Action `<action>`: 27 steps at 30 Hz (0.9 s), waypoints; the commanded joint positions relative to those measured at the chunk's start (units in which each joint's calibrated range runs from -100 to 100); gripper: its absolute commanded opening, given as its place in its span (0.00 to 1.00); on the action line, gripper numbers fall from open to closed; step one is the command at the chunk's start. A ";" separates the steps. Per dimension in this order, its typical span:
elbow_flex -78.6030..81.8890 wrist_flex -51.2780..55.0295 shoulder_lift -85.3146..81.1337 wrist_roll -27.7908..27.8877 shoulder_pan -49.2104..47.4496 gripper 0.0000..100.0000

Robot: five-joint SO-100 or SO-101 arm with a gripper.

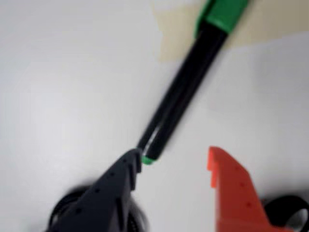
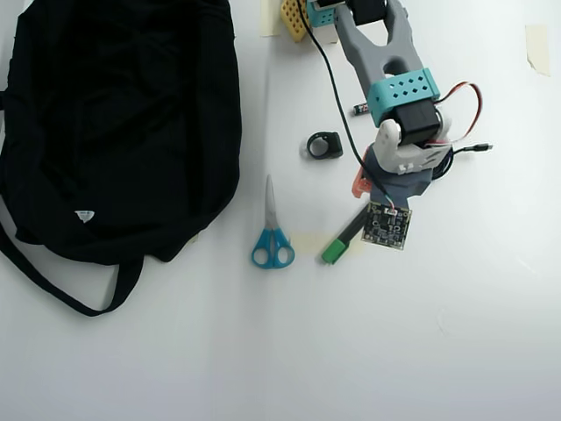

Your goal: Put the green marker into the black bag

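The green marker (image 1: 186,92) lies on the white table, its black barrel running from the green cap at the top to the small green tip beside my black finger (image 1: 123,174). In the overhead view the marker (image 2: 337,247) lies right of the scissors, its tip end hidden under my wrist. My gripper (image 1: 175,155) is open, with the orange finger (image 1: 231,193) on the right and the marker's tip end below the gap, close to the black finger. My gripper (image 2: 363,197) is mostly hidden from above. The black bag (image 2: 123,114) lies at far left, apart from the marker.
Blue-handled scissors (image 2: 272,237) lie between bag and marker. A small black ring-like part (image 2: 324,145) and a battery (image 2: 360,109) lie near the arm. Beige tape (image 1: 169,34) sits under the marker's cap. A black cable (image 2: 443,162) loops by the wrist.
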 commanded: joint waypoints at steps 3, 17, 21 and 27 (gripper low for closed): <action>-6.44 2.88 1.36 -1.86 0.27 0.18; -11.92 4.86 4.01 -5.11 -0.03 0.18; -12.81 4.78 4.01 -6.79 -0.10 0.19; -13.35 4.43 4.51 -6.63 -0.93 0.22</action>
